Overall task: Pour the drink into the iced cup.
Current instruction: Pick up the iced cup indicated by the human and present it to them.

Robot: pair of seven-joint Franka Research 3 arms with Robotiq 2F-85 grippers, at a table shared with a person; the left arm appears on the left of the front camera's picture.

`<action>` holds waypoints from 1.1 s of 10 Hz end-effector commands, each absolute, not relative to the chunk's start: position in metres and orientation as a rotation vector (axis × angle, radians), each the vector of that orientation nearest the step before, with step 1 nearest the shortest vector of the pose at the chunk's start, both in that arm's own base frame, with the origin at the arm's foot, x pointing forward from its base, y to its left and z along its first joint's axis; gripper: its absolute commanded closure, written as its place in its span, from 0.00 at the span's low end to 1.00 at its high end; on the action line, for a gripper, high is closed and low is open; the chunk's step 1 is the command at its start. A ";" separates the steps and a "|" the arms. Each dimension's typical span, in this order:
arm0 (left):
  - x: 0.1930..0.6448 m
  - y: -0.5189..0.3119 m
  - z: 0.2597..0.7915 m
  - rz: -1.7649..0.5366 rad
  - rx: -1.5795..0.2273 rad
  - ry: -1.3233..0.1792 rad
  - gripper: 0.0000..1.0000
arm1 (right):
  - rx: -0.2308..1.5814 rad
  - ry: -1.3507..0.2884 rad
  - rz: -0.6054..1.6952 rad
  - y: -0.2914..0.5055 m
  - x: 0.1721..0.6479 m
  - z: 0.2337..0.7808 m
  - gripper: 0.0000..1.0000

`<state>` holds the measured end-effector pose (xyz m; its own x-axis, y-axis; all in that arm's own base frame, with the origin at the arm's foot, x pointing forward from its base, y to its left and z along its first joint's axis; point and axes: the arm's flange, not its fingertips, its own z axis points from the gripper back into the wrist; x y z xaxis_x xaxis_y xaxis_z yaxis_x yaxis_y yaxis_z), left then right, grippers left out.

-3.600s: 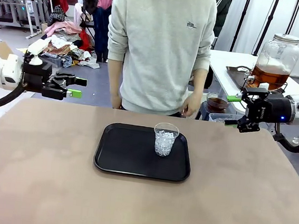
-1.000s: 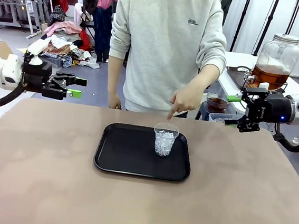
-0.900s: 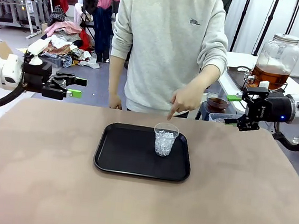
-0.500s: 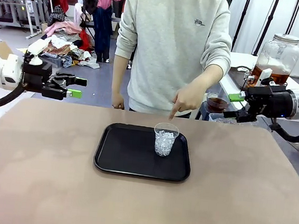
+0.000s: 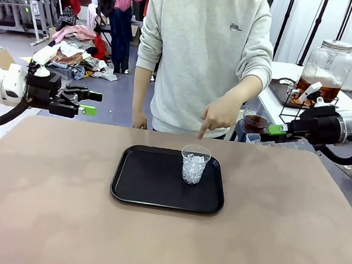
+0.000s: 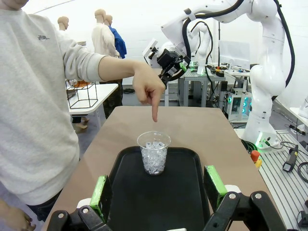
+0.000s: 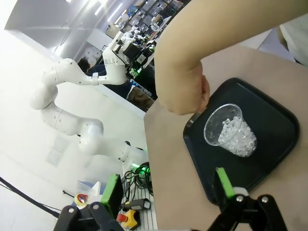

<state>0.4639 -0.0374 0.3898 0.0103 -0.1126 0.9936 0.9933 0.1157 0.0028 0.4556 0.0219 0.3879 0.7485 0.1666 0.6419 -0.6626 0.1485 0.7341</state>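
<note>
both sets of jaws spread, empty.
amber drink point(image 5: 327, 90) in an upright lidded jar point(image 5: 326, 62) far right, behind the right gripper point(image 5: 270, 133); clear iced cup point(image 5: 194, 165) stands mouth-up on the tray point(image 5: 146, 180), centre; left gripper point(image 5: 90, 102) at left.

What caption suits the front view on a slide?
A person's hand points at the iced cup on the black tray; left gripper and right gripper hover open at either side.
</note>
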 end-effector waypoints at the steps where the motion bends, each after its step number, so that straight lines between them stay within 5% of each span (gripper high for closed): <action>1: 0.463 -0.038 0.392 -1.176 -1.040 -1.178 0.00 | 1.262 -0.457 0.599 0.023 0.460 0.395 0.00; 6: 0.463 -0.038 0.392 -1.176 -1.040 -1.178 0.00 | 1.290 -0.467 0.625 0.021 0.457 0.388 0.00; 11: 0.463 -0.038 0.392 -1.176 -1.040 -1.178 0.00 | 1.129 -0.844 0.959 0.036 0.463 0.352 0.00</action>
<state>0.4639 -0.0374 0.3898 0.0102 -0.1127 0.9936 0.9933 0.1157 0.0029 0.4619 0.0264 0.3693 0.4485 0.2039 0.8702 -0.8933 0.1354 0.4286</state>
